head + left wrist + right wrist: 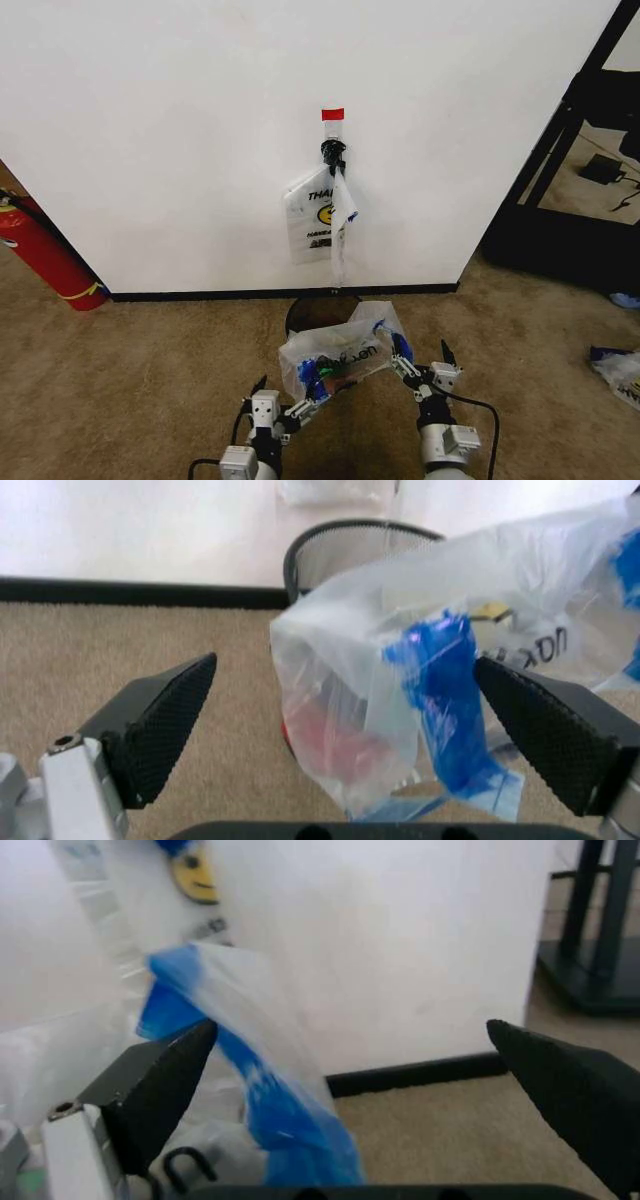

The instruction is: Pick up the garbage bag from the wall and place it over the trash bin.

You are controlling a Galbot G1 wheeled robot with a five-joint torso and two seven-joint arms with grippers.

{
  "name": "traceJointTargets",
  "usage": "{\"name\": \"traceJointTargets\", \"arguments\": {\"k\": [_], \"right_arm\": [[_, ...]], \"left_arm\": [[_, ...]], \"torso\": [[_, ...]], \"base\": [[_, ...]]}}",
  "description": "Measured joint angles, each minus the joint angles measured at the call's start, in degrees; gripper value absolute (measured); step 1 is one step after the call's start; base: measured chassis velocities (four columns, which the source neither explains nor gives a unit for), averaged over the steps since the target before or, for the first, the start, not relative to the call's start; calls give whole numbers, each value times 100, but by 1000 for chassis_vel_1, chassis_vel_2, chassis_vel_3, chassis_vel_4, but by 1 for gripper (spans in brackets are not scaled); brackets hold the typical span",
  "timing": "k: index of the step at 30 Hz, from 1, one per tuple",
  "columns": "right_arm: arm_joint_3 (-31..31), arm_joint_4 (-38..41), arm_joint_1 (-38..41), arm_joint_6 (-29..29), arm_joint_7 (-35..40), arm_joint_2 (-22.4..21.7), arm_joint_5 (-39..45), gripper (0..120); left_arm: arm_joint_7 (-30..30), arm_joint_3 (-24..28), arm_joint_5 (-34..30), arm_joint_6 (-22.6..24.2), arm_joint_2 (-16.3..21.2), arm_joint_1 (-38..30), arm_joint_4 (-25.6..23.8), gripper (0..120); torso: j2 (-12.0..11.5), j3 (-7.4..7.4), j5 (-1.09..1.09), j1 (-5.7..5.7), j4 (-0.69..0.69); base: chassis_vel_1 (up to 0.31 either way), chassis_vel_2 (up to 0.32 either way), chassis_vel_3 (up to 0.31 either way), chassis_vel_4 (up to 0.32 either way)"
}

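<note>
I see my left tool and right tool, both spread, flanking the thin translucent plastic garbage bag stretched lower centre, just before the round black trash bin.

Looks like office/lab space: beige carpet, plain white wall, red fire extinguisher at 9 o'clock, black metal rack at 2 o'clock.

Even, bright indoor light; soft shadows; both wrist views blurred up close, wall slightly overexposed
</note>
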Motion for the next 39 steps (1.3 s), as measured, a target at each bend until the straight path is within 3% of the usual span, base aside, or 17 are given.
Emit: {"name": "traceJointTargets", "arguments": {"k": [7,12,13,18,19,21,25,27,30,34,36,39], "right_arm": [[116,-135,33,343,-579,-62,144,100],[288,-185,-1,841,-1291,-118,203,100],[350,-180,-32,1023,-1506,-145,226,100],[414,-159,30,1381,-2030,-305,271,100],[367,-130,137,1436,-2181,-422,333,100],[413,-16,107,1505,-2296,-491,376,100],[602,303,-164,1562,-2418,-558,572,100],[725,552,-370,1580,-2535,-611,750,100],[790,709,-494,1583,-2572,-633,823,100],[867,1059,-669,1542,-2545,-685,857,100],[842,1186,-623,1417,-2369,-692,814,100],[813,1186,-577,1380,-2241,-693,765,100]], "left_arm": [[10,-288,-259,89,323,-401,-303,100],[52,-515,-994,294,841,-1349,-351,100],[136,-499,-1332,440,1062,-1737,-266,100],[438,-363,-1897,711,1475,-2627,70,100],[544,-246,-1950,750,1560,-2945,311,100],[685,19,-2108,859,1600,-3484,649,100],[978,422,-2577,1143,1603,-4357,1147,100],[1170,736,-2853,1333,1603,-4782,1381,100],[1273,1002,-3066,1515,1599,-5074,1536,100],[1409,1604,-3704,2261,1500,-5636,1874,100],[1440,1752,-4410,2599,1331,-5884,2085,100],[1439,1806,-4601,2525,1180,-5987,2319,100]], "torso": [[0,1,0,0,1],[0,1,0,1,-1],[0,1,3,1,-1],[0,1,4,1,-5],[0,1,5,1,8],[0,2,1,1,9],[-2,2,1,2,-6],[-1,1,4,1,-4],[-1,1,1,1,-4],[-2,1,0,2,0],[-1,1,2,1,1],[-1,1,2,1,1]], "base": [[0,0,0,0],[0,0,0,0],[0,0,0,0],[0,0,0,0],[0,0,0,0],[0,0,0,0],[0,0,0,0],[0,0,0,0],[0,0,0,0],[0,0,0,0],[0,0,0,0],[0,0,0,0]]}}
